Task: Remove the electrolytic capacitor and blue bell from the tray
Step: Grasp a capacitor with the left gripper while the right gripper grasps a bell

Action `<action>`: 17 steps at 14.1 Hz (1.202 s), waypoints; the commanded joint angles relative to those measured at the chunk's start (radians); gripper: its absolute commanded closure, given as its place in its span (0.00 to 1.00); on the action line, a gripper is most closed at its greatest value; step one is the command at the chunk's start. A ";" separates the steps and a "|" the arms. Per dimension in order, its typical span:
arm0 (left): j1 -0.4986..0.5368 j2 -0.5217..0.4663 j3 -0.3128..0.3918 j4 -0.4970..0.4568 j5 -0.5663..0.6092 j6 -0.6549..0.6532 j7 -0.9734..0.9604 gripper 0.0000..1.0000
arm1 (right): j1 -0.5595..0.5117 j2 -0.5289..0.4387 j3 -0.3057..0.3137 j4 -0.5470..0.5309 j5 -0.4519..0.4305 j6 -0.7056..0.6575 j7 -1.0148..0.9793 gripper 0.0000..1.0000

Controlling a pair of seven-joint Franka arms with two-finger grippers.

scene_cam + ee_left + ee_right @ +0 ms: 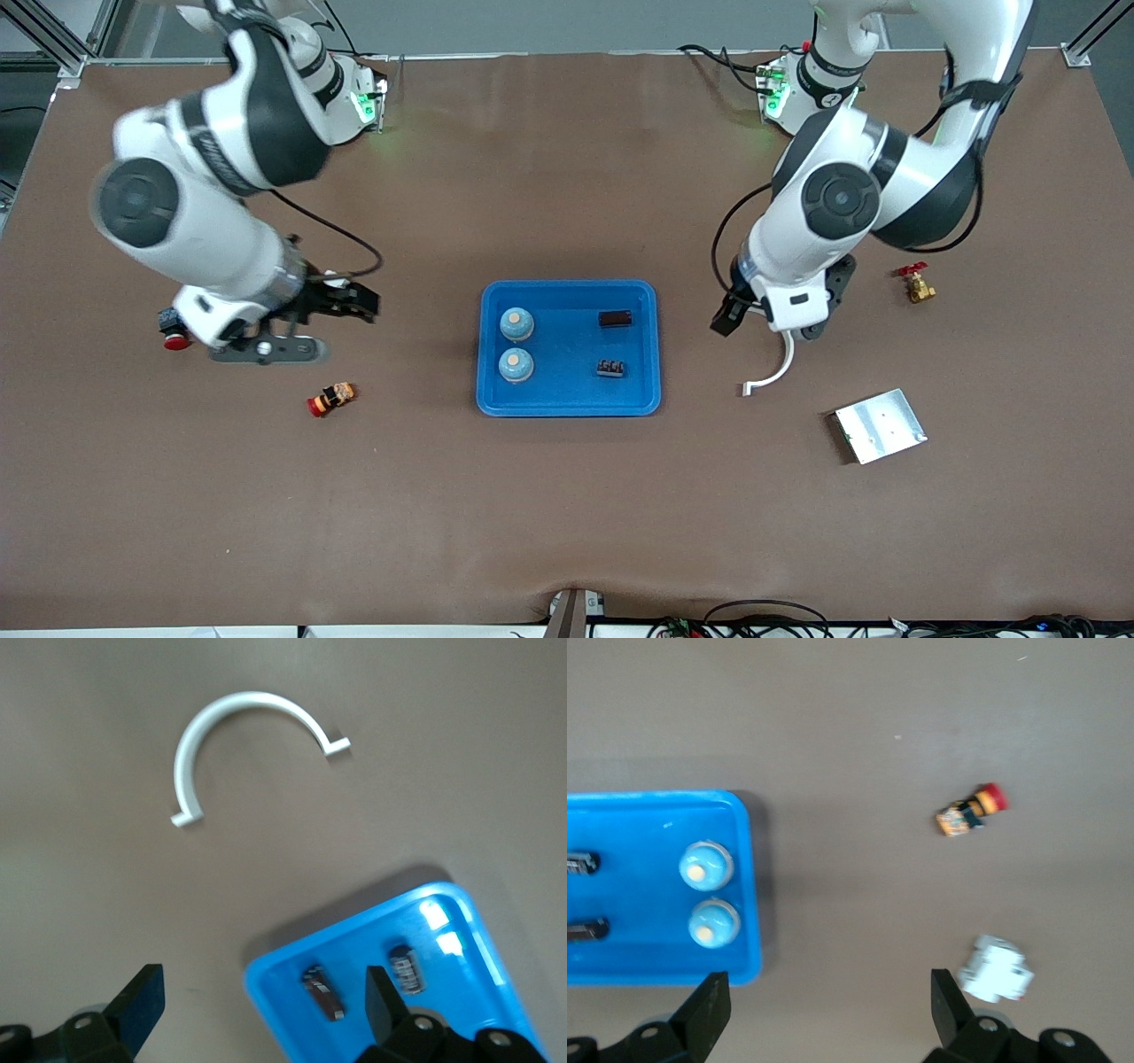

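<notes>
white curved clip [774, 373] beside blue tray [569, 402], metal plate [880, 425], possibly valve [916, 283]

Left gripper [728, 317] raised, jaws apart, right gripper [361, 303] raised, jaws apart

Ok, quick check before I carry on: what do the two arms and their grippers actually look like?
Both arms are glossy white with black joint bands and round dark grey joint caps. Black cables loop along each, and green lights glow near the bases. The left gripper and right gripper are black, with flat dark fingers fixed by silver screws.
</notes>
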 commanded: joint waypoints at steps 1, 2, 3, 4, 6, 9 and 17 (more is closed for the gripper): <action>-0.030 0.100 -0.003 0.091 0.026 0.047 -0.181 0.00 | 0.080 0.068 -0.012 0.017 0.016 0.043 0.173 0.00; -0.053 0.143 0.000 0.122 0.043 0.049 -0.232 0.00 | 0.112 0.092 -0.012 0.017 0.016 0.058 0.234 0.00; -0.071 0.183 0.005 0.151 0.080 0.055 -0.296 0.00 | 0.146 0.115 -0.012 0.015 0.015 0.090 0.279 0.00; -0.079 0.229 0.005 0.186 0.132 0.061 -0.368 0.00 | 0.172 0.143 -0.012 0.008 0.015 0.129 0.334 0.00; -0.109 0.325 0.005 0.268 0.199 0.067 -0.470 0.00 | 0.209 0.195 -0.012 -0.003 0.015 0.216 0.411 0.00; -0.142 0.393 0.006 0.326 0.218 0.098 -0.503 0.00 | 0.237 0.270 -0.012 -0.003 0.015 0.313 0.448 0.00; -0.327 0.485 0.147 0.379 0.215 0.217 -0.634 0.00 | 0.289 0.338 -0.012 -0.020 0.007 0.382 0.433 0.00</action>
